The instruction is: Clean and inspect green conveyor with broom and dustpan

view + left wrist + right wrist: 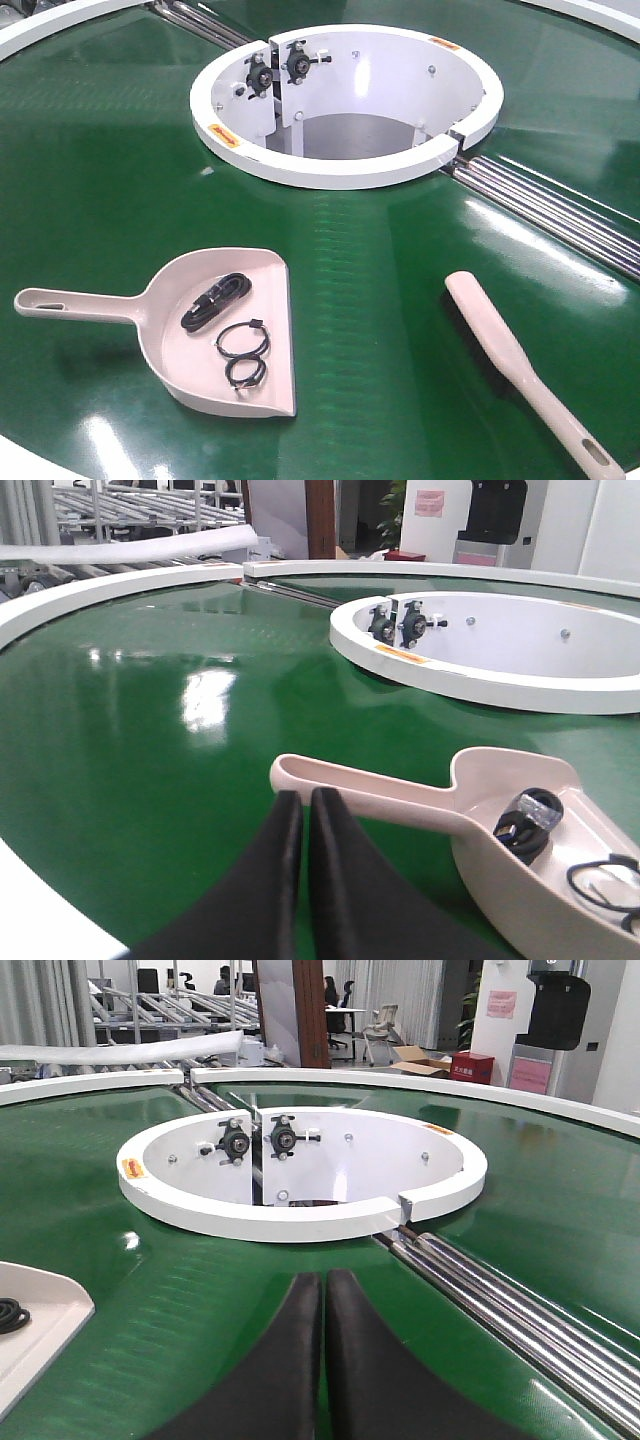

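Both the left gripper (305, 800) and right gripper (324, 1280) are raised well above the table, jaws seemingly pressed together, holding nothing.

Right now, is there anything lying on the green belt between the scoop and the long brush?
No. In the front view, only bare green conveyor lies between the dustpan and the broom. The black cable and rings sit inside the dustpan.
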`<state>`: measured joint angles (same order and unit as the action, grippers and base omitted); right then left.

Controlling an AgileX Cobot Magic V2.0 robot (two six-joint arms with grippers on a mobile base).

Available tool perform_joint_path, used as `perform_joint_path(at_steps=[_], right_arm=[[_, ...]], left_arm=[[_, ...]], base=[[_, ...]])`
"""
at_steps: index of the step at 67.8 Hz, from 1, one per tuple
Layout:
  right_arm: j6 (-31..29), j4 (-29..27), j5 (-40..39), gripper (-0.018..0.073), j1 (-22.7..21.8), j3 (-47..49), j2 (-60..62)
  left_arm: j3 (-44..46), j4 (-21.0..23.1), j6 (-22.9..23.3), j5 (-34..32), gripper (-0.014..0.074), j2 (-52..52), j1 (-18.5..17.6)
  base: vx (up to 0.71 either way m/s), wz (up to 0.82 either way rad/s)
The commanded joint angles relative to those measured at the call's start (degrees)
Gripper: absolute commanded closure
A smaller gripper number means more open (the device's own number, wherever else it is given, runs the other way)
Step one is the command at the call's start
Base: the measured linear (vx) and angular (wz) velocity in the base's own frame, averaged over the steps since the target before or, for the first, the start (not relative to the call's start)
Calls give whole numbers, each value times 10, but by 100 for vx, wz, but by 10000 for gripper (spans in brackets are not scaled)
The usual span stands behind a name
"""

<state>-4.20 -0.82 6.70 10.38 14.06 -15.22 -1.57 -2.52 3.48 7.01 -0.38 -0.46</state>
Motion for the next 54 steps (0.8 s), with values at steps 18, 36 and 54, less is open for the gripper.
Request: perform_joint_path(at_steps=[18, 36, 54], right_arm=[[-2, 1, -41, 569, -3, 16, -5], [-2, 1, -41, 569, -3, 16, -5], [-2, 1, -41, 569, -3, 16, -5]], left_arm=[[-18, 2, 37, -33, 604, -12, -45], [-18, 2, 37, -33, 604, -12, -45], [-18, 2, 37, -33, 604, -12, -45]], base=[[0, 0], [0, 0], [0, 0]])
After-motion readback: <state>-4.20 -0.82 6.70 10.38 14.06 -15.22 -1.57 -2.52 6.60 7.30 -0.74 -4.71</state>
